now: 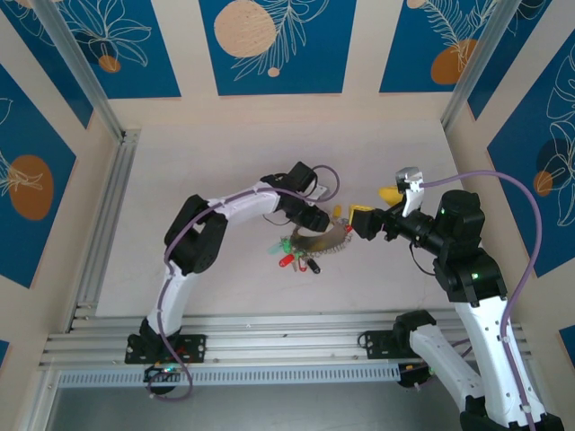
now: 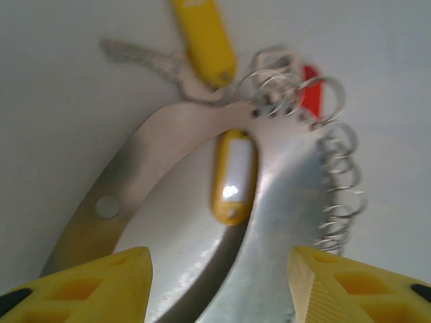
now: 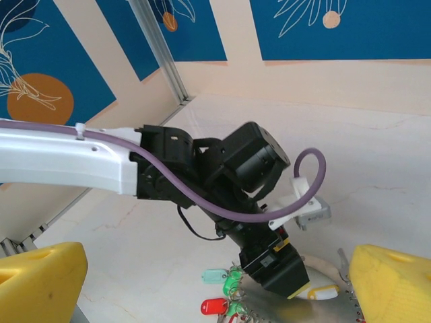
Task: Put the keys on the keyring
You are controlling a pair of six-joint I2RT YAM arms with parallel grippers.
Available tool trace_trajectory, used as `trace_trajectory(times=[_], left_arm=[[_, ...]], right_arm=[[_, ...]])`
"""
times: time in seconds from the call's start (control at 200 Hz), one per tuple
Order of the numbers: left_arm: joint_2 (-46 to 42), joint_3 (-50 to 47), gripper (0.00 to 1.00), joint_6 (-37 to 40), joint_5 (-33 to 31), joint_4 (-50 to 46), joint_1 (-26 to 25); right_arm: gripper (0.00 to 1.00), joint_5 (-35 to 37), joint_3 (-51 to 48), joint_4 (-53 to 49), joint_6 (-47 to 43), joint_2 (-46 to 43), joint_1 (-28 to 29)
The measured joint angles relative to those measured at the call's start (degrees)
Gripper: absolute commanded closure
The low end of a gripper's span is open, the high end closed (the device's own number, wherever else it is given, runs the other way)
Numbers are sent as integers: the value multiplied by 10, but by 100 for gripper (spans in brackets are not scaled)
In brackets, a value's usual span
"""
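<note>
The left gripper [image 2: 222, 286] is nearest the left wrist camera. Its two yellow fingers [image 2: 87, 286] stand apart and clamp on nothing. Just past them, spanning the gap, the keyring [image 2: 168, 134] lies flat on the table [image 1: 225, 153]. It is a curved grey metal band with a row of small wire rings [image 2: 340, 182] along its outer edge. The keys [image 2: 141, 57] lie around it: one with a yellow tag sits in the hollow of the curve, and a silvery one with another yellow tag lies just beyond the band. A red tag shows behind the wire rings.

In the right wrist view, the right gripper [image 3: 215, 289] has its yellow fingers wide apart at the bottom corners, with nothing between them. Beyond them the left arm's black wrist hangs over the keyring, and green and red tags lie beside it.

From above, both grippers are at the middle of the table. The left one is over the keyring and the right one is just to its right. More coloured keys fan out at the keyring's left end. Blue patterned panels [image 1: 274, 45] line the far wall.
</note>
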Motion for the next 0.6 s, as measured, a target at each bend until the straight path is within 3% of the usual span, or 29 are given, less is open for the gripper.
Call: trace_trajectory(times=[0.38, 0.6], left_arm=[[-10, -19, 43, 37, -61, -56, 18], [-66, -52, 42, 81, -92, -91, 20]], right_arm=[[0, -2, 0, 0, 0, 8, -7], [1, -4, 0, 1, 0, 7, -8]])
